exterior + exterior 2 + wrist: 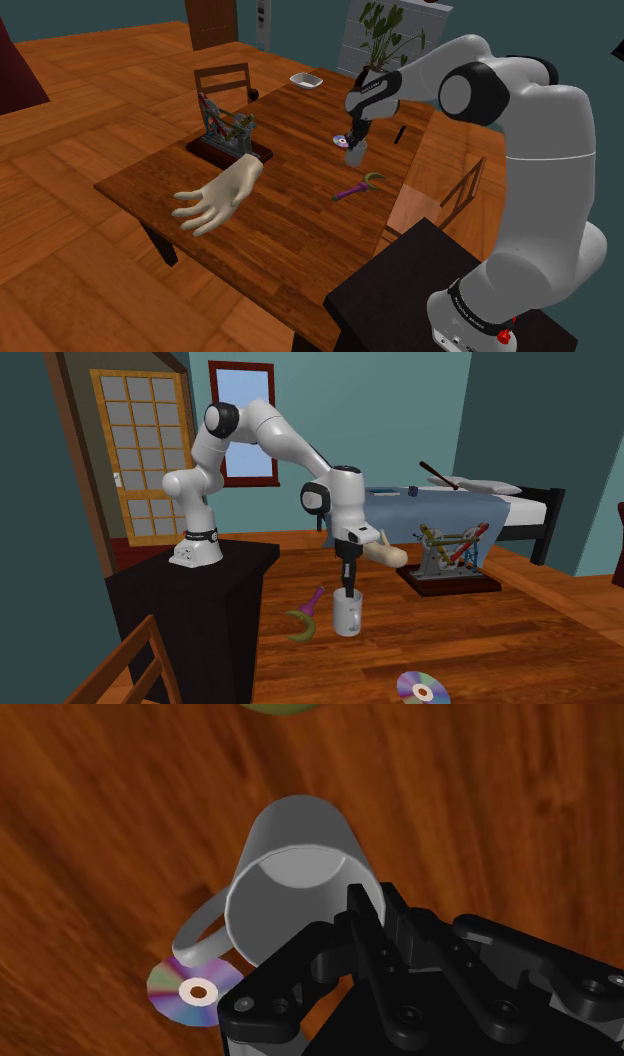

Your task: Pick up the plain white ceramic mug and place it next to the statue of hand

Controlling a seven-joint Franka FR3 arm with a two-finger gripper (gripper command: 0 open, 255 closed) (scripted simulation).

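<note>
- The black claw is clamped on the rim of the white mug; in the wrist view 1 finger looks to be inside the cup and 1 outside
- The mug hangs under the claw and tips a bit to one side, with its handle sticking out toward the shiny disc
- I think the mug is up off the brown table (in the shoulder view it covers part of the disc, but in the second exterior view the 2 are well apart, and that fits a cup in the air)
- So step 1, the grab, looks done, and the lift looks begun
- The hand statue lies flat on the table, toward the shoulder view's left, well apart from the mug
- Between the mug and the statue I see bare wood; a purple and green tool lies near the mug, and a little machine model stands behind the statue
- What is left, I judge: carry the mug across the table to the statue, set it down upright just beside it (not on top of it), then let go and pull the claw up
- That is most of the trip, so the task looks less than half done
</note>
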